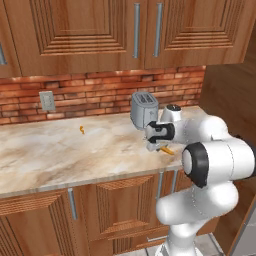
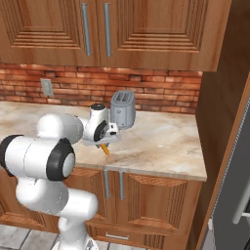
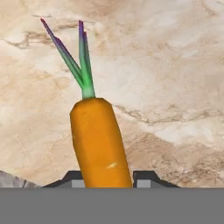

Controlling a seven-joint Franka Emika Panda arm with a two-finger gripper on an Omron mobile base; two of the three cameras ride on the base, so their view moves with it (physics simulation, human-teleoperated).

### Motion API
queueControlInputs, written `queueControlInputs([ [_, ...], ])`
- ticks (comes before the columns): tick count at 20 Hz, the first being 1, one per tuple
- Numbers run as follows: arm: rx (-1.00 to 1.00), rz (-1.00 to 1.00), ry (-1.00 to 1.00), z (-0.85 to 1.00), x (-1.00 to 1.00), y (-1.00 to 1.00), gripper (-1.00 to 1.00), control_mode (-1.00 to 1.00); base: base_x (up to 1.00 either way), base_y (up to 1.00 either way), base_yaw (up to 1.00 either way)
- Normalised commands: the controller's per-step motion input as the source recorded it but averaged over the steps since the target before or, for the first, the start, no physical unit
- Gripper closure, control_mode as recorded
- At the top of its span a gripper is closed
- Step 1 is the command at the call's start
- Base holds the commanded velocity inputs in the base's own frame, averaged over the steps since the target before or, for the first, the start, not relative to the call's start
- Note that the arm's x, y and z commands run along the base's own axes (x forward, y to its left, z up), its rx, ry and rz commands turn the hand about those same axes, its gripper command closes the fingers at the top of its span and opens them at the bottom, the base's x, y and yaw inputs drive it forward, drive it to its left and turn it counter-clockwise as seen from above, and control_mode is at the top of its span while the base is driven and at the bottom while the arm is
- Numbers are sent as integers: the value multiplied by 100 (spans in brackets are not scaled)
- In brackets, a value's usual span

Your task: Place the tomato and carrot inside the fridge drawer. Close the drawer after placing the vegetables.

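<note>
Carrot (image 3: pixel 99 142) pinched between fingers (image 3: pixel 145 177)

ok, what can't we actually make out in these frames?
- Carrot tip: hand view, cut off between the end effector fingertips at the bottom.
- Carrot in left base view: mostly hidden by the hand.
- Small orange item on the counter: too small to identify.
- Grey panel, right base view: cut off by the edge.

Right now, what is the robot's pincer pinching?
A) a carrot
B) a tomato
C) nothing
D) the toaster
A: in the hand view the pincer has its two tips on either side of the orange carrot, whose green leaves point away over the marble counter.
</note>
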Motion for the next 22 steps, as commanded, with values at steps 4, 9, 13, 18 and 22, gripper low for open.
queueControlInputs([
  [4, 0, 0, -11, 100, -96, 1, 100, -100, 0, 0, 0],
  [9, 1, 0, 0, 100, -100, 6, 100, -100, 0, 0, 0],
  [13, 0, 0, 0, 100, -100, 9, 100, -100, 0, 0, 0],
  [18, 0, 0, 1, 91, -96, 18, 100, -100, 0, 0, 0],
  [22, 0, 1, 3, 31, -61, 21, 100, -100, 0, 0, 0],
])
